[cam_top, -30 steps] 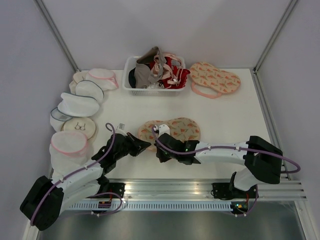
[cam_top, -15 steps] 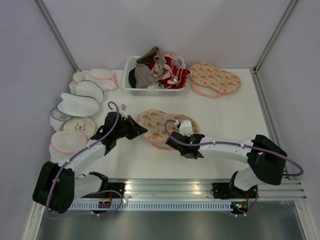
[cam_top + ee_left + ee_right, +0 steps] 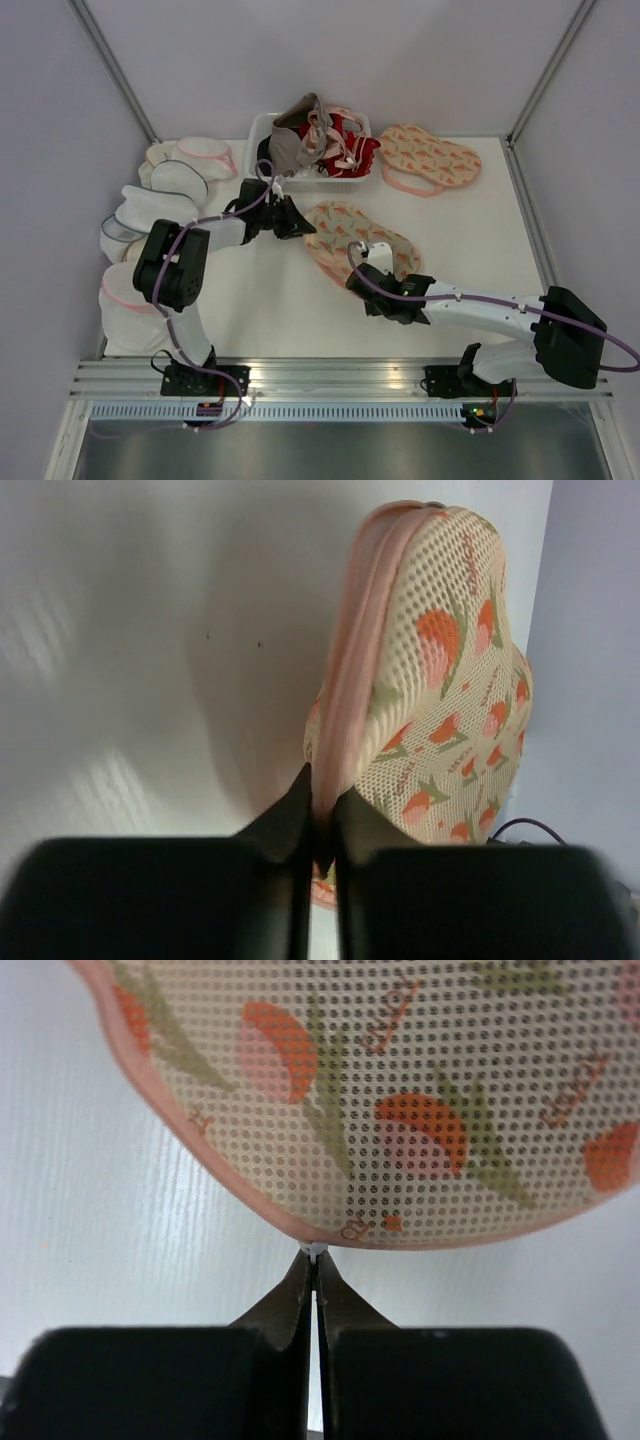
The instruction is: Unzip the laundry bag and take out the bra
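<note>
in the middle of the tabletop point(image 3: 470, 225) the laundry bag point(image 3: 345, 225) is laid flat, slanted between the two arms. its far end is pinched at the pink trim by the left claw point(image 3: 322, 815), which is clenched on the edge. at the near end, the right claw point(image 3: 315, 1265) is clenched on a small pale tab at the trim, judged to be the zipper pull point(image 3: 315, 1251). the pink edges are seen parted along the trim in the left wrist view, so the zip is judged to be partly open. the bra is not seen anywhere and is taken to be inside the bag. a second watermelon-print pouch point(image 3: 430, 158) is set well apart at the back right, beside a white basket point(image 3: 320, 184) heaped with garments. white mesh pouches point(image 3: 160, 210) are stacked along the left side. both holds are judged to be in place and the unzipping well under way. the pull is yet to be drawn further round the edge, and the bra is yet to be taken out.
</note>
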Motion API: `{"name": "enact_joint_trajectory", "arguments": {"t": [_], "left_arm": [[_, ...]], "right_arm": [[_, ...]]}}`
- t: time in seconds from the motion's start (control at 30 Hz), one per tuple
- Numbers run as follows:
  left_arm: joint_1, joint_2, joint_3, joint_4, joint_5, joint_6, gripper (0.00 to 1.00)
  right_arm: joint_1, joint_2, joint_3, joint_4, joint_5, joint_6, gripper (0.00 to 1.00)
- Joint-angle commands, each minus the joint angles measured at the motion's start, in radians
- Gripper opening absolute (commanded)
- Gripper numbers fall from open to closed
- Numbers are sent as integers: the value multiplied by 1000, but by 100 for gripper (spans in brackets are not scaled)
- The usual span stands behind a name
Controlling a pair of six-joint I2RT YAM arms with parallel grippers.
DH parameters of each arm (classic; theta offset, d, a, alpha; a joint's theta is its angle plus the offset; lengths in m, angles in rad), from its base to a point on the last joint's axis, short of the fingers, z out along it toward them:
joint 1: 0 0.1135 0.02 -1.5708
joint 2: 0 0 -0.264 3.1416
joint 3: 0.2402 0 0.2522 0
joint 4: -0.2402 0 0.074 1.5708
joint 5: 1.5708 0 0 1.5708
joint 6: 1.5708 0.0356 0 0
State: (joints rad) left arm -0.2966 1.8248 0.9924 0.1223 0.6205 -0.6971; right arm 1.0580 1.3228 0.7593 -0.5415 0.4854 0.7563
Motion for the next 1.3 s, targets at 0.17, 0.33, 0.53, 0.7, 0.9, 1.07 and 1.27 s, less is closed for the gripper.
{"name": "enact_joint_trajectory", "arguments": {"t": [0.17,0.33,0.53,0.7,0.9,1.07,1.27], "left_arm": [[19,-57,17,21,-172,-1,100],[10,-333,-225,-49,-260,-77,100],[-113,-638,-538,22,-222,-249,100],[-239,-691,-623,157,-232,-395,100],[-323,-592,-581,229,-298,-429,100],[-346,-475,-584,382,-272,-456,61],[-345,-476,-609,357,-315,-427,2]], "right_arm": [[36,42,9,135,-129,-67,0],[36,85,37,264,-220,-103,1],[36,111,37,515,-431,-176,0],[34,150,75,580,-481,-198,0],[36,145,60,612,-538,-192,0],[37,116,41,606,-525,-189,0],[39,81,35,545,-492,-193,0]]}}
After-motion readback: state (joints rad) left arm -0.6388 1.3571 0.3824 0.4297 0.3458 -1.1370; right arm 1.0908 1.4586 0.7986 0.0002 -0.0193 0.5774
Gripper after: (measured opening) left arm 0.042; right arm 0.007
